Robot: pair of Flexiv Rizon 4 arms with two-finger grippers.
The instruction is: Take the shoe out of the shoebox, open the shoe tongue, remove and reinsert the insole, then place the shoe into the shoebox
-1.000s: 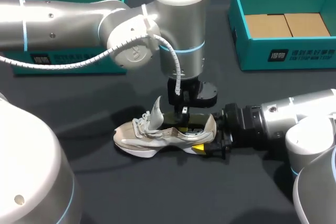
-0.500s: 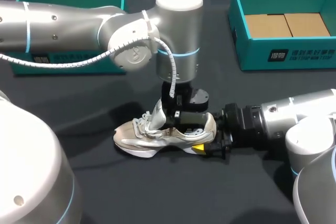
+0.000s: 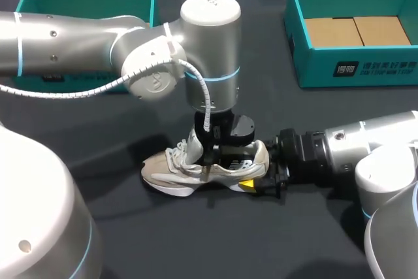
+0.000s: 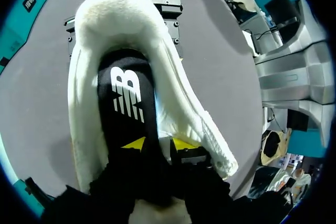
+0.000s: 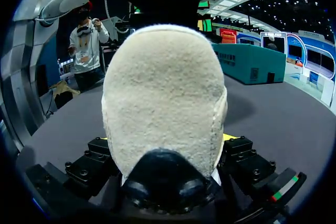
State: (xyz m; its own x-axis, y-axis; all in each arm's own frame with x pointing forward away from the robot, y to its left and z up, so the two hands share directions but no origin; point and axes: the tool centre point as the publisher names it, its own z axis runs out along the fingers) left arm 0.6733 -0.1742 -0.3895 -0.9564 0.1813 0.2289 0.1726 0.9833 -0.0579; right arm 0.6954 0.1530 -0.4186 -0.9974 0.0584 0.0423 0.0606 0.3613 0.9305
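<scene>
Shoe is on its sole mid-table, toe toward my left side and well apart from the shoebox at the far right.

Change over the last second: left gripper has dropped from just above the collar down into the shoe opening. The black insole that was in the shoe a second ago is still there. Left wrist view shows the black insole lying inside along the heel half, with the yellow tips right at it. Can't tell whether the left gripper is pinching the insole or just pressing on it.

Right gripper hasn't moved. It is clamped on the heel from both sides, bracing the shoe. Shoe tongue stands pulled up and forward, so the opening is clear.

My read: this is the removal step, with the insole still in place. The toe end isn't visible. Reinserting the insole and boxing the shoe are still to do.
</scene>
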